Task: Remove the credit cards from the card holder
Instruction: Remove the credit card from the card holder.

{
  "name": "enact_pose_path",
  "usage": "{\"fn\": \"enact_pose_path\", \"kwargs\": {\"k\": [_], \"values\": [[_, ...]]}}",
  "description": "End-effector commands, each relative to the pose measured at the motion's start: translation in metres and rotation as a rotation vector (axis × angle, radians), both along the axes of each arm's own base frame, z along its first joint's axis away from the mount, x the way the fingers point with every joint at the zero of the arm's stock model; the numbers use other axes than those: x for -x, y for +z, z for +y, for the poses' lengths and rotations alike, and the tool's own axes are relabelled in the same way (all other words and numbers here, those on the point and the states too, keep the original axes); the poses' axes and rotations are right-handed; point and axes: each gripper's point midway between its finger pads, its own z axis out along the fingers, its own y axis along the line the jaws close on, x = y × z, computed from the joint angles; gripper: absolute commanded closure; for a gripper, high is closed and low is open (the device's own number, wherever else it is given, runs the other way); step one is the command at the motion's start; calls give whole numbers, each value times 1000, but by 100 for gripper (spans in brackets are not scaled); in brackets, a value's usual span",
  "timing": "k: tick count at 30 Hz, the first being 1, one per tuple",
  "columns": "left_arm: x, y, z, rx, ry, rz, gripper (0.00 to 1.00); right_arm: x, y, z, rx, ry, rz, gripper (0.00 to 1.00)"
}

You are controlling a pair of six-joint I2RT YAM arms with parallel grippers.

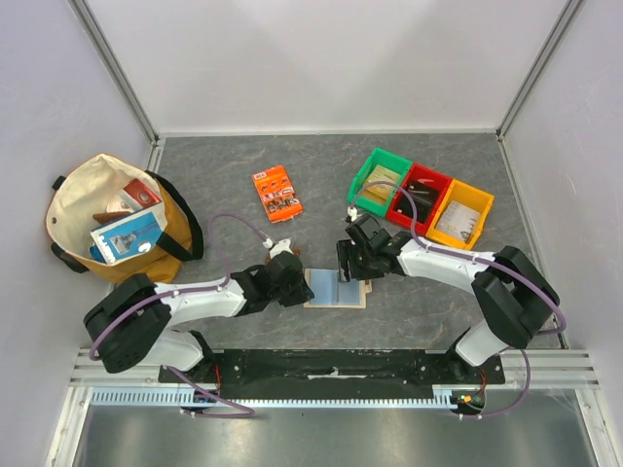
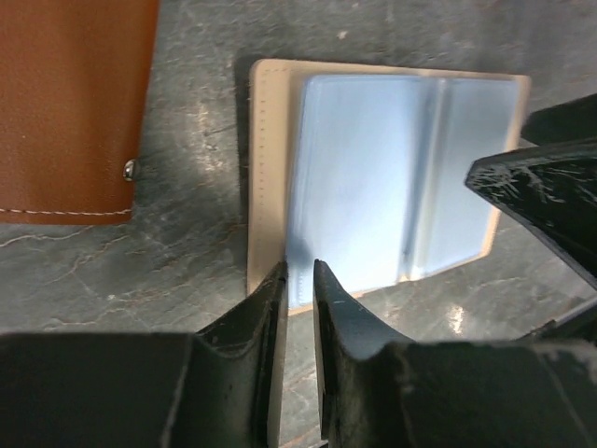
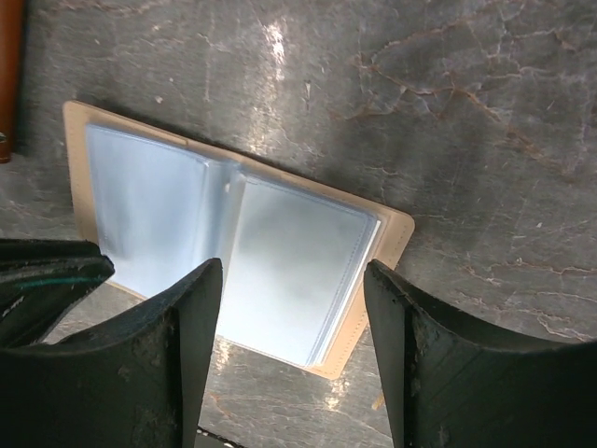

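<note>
Card holder: here it is, the cream card holder [image 1: 336, 290], lying flat and open on the table [image 3: 448, 112] right between my two arms, pale blue sleeves facing up.
Credit cards: none in sight! There is no card out on the table and none in my fingers. The sleeves look pale and glossy, and I can't tell whether anything sits inside them.
Progress: the holder is opened and spread, so that part looks done. Every card is yet to come out, I reckon.
Left gripper: my left gripper [image 2: 298, 275] is down at the holder's edge near a corner. The jaws are narrowed to a slit with nothing between them, just above the cream cover edge.
Right gripper: my right gripper [image 3: 294, 271] hangs over the far page, jaws spread wide, nothing in them.
Brown wallet: the brown wallet [image 2: 75, 103] lies closed, near the holder but apart from it.
Tote bag: the canvas tote bag [image 1: 68, 199] stands far left, stuffed with boxes and a blue-and-white packet.
Bins: the green bin [image 1: 384, 153], red bin [image 1: 433, 175] and yellow bin [image 1: 477, 195] stand in a touching row, each holding small pieces I can't identify.
Orange packet: the orange packet [image 1: 277, 193] lies alone between the bag and the bins.
</note>
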Motion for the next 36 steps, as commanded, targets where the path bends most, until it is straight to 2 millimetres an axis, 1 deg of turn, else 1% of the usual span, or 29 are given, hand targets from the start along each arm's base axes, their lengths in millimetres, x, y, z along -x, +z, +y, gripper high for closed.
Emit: {"fn": "enact_pose_path", "kwargs": {"k": [1, 3, 4, 5, 11, 14, 19, 24, 30, 34, 36], "values": [[-10, -3, -5, -29, -11, -26, 77, -2, -6, 2, -2, -1, -5, 32], [-6, -8, -3, -35, -10, -6, 77, 0, -8, 1, 1, -1, 1, 32], [-7, -8, -5, -16, -5, -12, 77, 0, -10, 1, 1, -1, 1, 34], [-7, -8, -5, -14, -3, -13, 78, 3, -9, 5, -17, 14, 18, 34], [-4, -10, -6, -8, -10, -2, 78, 7, -10, 16, -69, 35, 44, 38], [-4, -11, -7, -2, -11, 3, 78, 7, -6, 22, -101, 46, 47, 39], [-1, -13, -7, 7, -15, 13, 78, 6, 10, 33, -165, 68, 25, 42], [0, -13, -10, 14, -21, 17, 78, 5, 21, 48, -250, 90, 16, 46], [0, -14, -9, 17, -19, 18, 78, 5, 47, 70, -362, 144, -17, 49], [0, -14, -9, 19, -18, 18, 78, 6, 67, 79, -412, 169, -37, 50], [0, -13, -9, 22, -15, 16, 78, 7, 74, 83, -428, 182, -41, 50]]}}
